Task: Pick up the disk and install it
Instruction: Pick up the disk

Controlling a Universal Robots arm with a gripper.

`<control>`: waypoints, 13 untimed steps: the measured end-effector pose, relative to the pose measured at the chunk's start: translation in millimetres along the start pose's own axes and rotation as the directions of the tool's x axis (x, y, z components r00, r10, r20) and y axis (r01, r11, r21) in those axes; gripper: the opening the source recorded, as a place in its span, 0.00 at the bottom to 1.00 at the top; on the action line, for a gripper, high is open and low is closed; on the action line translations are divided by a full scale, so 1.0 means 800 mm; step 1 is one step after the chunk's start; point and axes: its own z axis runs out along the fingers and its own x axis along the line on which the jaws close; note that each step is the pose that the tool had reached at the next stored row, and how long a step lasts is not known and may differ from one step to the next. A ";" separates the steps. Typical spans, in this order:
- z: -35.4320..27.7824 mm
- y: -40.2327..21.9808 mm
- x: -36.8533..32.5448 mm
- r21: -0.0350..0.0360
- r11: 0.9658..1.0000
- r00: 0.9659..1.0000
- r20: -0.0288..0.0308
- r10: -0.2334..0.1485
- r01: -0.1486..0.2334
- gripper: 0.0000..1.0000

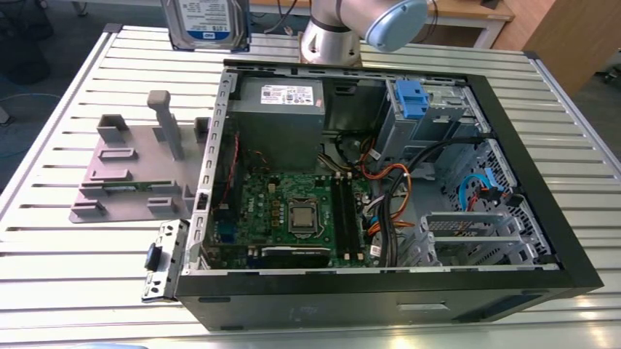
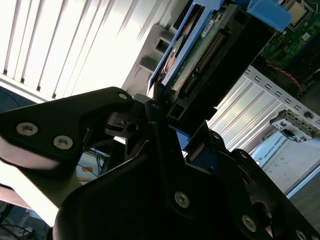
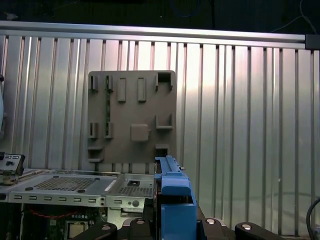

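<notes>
The disk (image 1: 203,20), silver-grey with a white and blue label and a blue bracket, hangs upright at the top of the exterior view. It is above the table, just beyond the far left corner of the open computer case (image 1: 510,145). In the second wrist view my gripper (image 2: 162,120) is shut on the disk (image 2: 210,45), whose circuit-board underside and blue frame run away from the black fingers (image 2: 100,107). The first wrist view shows the disk's blue bracket (image 3: 172,195) edge-on, clamped in my gripper (image 3: 172,225), over the case's edge.
A grey fixture plate (image 1: 136,167) with upright pegs lies on the slatted table at the exterior view's left. In the case are a grey power supply box (image 1: 279,109), the motherboard (image 1: 291,211), cable bundles and a blue clip (image 1: 411,98) at the drive bay. The arm's base (image 1: 335,40) stands behind.
</notes>
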 end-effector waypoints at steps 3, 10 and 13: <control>0.0000 -0.0010 0.0000 0.000 1.000 1.000 0.000 0.000 0.000 0.37; 0.0001 -0.0032 0.0001 0.000 1.000 1.000 0.000 0.000 0.000 0.37; 0.0000 -0.0041 0.0001 0.000 1.000 1.000 -0.001 0.000 0.000 0.37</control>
